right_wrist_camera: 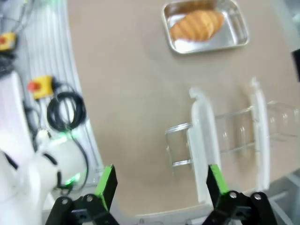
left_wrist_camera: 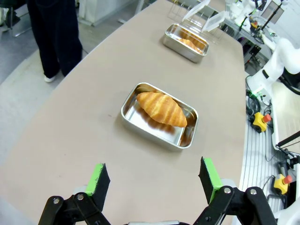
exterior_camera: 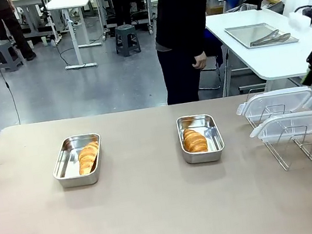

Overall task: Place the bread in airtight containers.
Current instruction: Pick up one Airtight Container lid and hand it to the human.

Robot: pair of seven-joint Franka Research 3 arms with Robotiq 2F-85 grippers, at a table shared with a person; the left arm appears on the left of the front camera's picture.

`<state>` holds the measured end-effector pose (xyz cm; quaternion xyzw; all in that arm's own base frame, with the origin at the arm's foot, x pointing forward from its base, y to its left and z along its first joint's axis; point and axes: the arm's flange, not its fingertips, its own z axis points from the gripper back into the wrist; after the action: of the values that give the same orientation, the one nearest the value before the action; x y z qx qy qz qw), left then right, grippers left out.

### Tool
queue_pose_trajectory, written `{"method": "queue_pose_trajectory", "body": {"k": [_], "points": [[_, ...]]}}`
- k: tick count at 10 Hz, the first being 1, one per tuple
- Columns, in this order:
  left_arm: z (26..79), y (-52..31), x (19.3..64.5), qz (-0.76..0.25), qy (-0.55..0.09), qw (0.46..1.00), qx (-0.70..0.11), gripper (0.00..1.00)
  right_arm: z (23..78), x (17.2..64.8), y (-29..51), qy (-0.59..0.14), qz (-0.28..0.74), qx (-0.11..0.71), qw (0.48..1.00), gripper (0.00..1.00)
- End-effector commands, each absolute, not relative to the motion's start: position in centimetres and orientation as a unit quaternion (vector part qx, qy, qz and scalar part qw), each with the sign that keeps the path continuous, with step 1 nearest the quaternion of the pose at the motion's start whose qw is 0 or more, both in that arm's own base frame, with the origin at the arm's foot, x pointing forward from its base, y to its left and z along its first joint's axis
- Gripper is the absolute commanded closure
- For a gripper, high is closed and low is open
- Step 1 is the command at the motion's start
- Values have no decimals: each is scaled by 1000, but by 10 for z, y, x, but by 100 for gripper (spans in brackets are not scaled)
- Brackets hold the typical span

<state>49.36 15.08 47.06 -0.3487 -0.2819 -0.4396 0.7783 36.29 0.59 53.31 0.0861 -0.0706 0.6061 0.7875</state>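
Bread is sitting boxed: left croissant (exterior_camera: 89, 157) lying in left pan (exterior_camera: 62, 167), right croissant (exterior_camera: 194, 140) in right pan (exterior_camera: 214, 138). Both clear lids (exterior_camera: 277, 102) are standing in the wire rack (exterior_camera: 297, 153), far right. Left gripper (left_wrist_camera: 154, 180) is hanging spread and empty, left of its pan. Right gripper (right_wrist_camera: 161, 183) is hovering spread and empty over the lids. Lidding is looking like the remaining work.
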Motion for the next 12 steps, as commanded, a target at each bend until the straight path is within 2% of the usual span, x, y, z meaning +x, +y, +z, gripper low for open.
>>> {"method": "queue_pose_trajectory", "body": {"k": [1,5,8,12], "points": [[471,150,493,-444,-281,778,-345,0,528,364,11,-34,617,52,784,0],[471,150,493,-444,-281,778,-345,0,480,365,4,-22,601,-56,797,0],[471,150,493,-444,-281,778,-345,0,455,373,1,-65,608,-102,785,0],[471,150,493,-444,-281,778,-345,0,438,382,-8,-78,620,-98,775,0]]}}
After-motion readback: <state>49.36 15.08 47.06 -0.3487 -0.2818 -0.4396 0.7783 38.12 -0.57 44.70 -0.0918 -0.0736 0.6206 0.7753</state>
